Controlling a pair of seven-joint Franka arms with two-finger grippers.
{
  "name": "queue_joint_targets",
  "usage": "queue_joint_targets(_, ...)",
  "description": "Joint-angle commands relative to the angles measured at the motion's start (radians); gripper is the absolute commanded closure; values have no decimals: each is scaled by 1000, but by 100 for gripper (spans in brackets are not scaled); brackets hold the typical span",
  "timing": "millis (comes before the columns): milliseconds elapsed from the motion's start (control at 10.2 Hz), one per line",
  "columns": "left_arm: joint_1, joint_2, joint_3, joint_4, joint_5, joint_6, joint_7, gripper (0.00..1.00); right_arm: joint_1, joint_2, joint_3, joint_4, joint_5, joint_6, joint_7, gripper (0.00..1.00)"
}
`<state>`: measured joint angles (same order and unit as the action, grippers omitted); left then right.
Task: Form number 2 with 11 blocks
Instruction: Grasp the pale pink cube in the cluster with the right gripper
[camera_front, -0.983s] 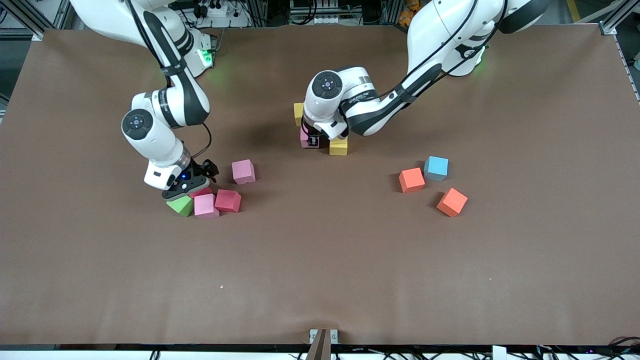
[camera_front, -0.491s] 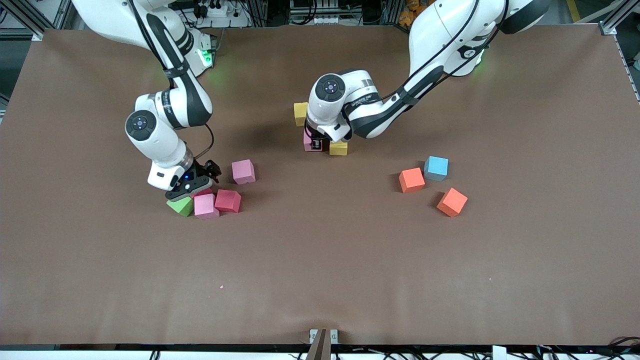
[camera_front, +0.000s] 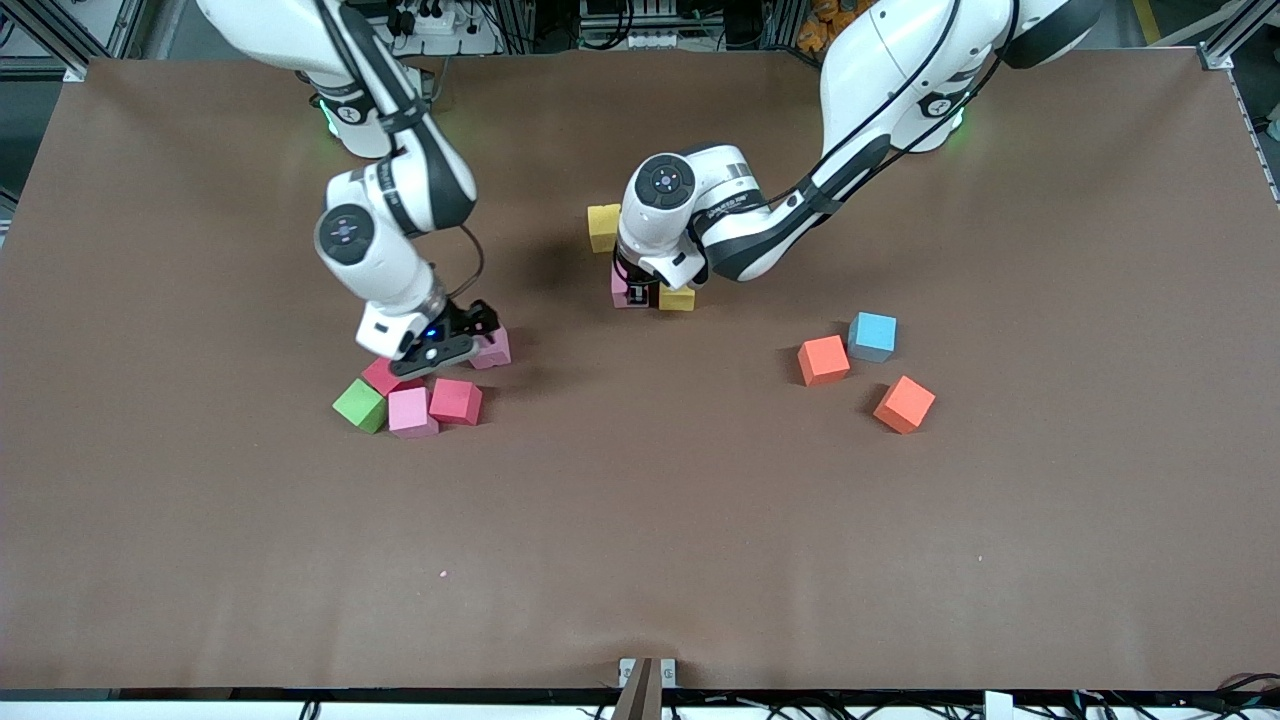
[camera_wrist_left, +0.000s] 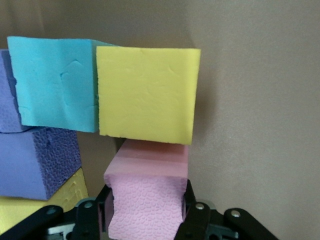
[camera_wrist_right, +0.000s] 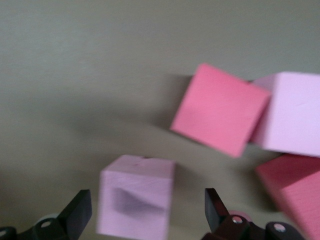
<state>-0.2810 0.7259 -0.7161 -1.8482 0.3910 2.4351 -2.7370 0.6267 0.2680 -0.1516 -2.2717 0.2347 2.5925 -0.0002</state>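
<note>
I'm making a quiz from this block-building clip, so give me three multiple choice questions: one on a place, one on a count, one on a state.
1. Where is the light blue block?
A. beside an orange block
B. on the green cube
C. in the right gripper

2. How many orange blocks lie on the table?
A. one
B. two
C. four

3. What is the left gripper doing?
A. open over bare table
B. shut on a pink block
C. gripping a yellow block

Answers: 1 A, they sit side by side. 2 B, two show there. 3 B, its fingers clamp the pink block.
</note>
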Motion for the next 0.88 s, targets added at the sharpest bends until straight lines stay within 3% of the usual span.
queue_joint_targets(0, -1, -25, 1, -37, 67, 18, -125, 50, 36, -15, -5, -31, 20, 3, 57, 0)
queue_joint_targets(491, 2, -28, 1, -55, 75, 18, -144, 50, 18, -9, -9, -42, 15, 14, 32, 0)
queue_joint_targets(786, 8, -55, 1, -86, 77, 18, -152, 50, 21, 34, -10, -46, 15, 92, 32, 0)
